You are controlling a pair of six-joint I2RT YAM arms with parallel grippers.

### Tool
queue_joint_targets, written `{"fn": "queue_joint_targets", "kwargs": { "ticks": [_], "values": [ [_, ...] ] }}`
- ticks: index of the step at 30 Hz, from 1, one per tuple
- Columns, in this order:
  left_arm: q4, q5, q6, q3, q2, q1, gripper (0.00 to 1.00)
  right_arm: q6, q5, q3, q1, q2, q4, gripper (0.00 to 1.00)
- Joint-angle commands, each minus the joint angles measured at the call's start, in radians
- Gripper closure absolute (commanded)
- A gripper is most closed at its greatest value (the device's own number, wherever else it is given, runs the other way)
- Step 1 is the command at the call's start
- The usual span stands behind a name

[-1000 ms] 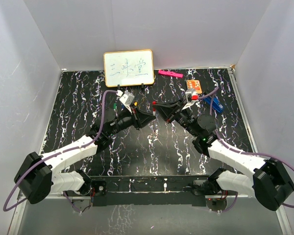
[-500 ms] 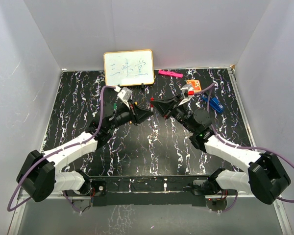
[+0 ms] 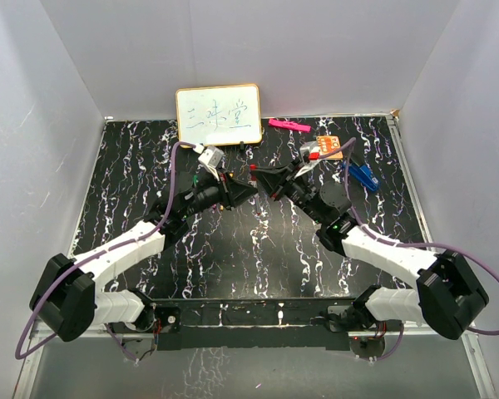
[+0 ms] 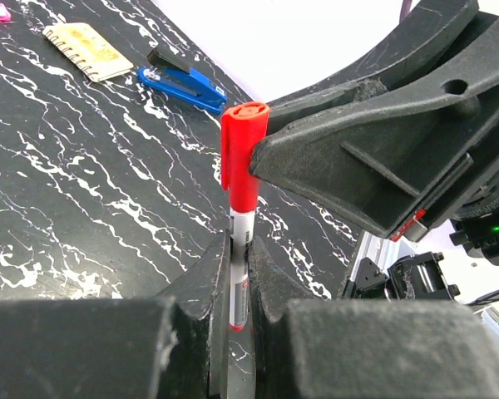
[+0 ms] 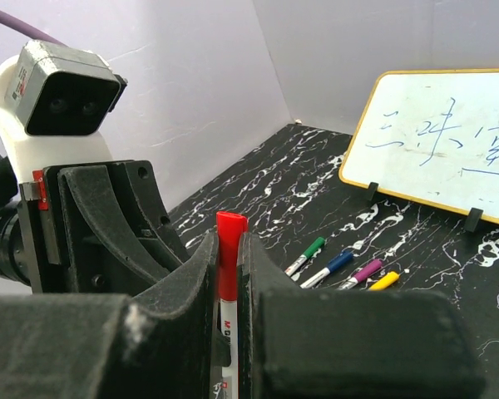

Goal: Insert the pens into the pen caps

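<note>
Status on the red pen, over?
Left tool shut on red pen. Right tool shut on red cap, cap over pen tip. Other pens lie by whiteboard, apart.

The left gripper (image 4: 239,258) and right gripper (image 5: 229,249) meet at the red pen, each to one side of the way straight ahead of the other's fingers (image 4: 212,274). The red pen (image 4: 239,295) fills the slot between the left fingers, and the right ones pinch its red cap (image 4: 243,158). Past the right fingertips, four loose pens (image 5: 333,268) lie in front of the whiteboard (image 5: 449,141). Beyond the left fingertips, bare table (image 4: 83,166) runs to a blue clip (image 4: 183,79) and a card (image 4: 87,51).
</note>
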Motion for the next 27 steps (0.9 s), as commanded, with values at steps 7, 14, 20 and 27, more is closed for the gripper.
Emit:
{"fn": "queue_joint_targets", "kwargs": {
  "ticks": [7,14,20,27],
  "values": [
    [0.266,-0.1,0.021,0.125,-0.062,0.051,1.0,-0.048,-0.047,-0.032,0.11,0.087,-0.34,1.0],
    [0.218,-0.099,0.017,0.078,-0.103,0.052,1.0,-0.065,0.026,0.012,0.109,0.077,-0.34,1.0],
    [0.166,-0.088,-0.003,0.017,-0.12,0.052,1.0,-0.102,0.118,0.069,0.109,0.052,-0.333,1.0],
    [0.124,-0.095,-0.017,-0.035,-0.12,0.053,1.0,-0.087,0.21,0.14,0.109,0.076,-0.369,1.0]
  ]
}}
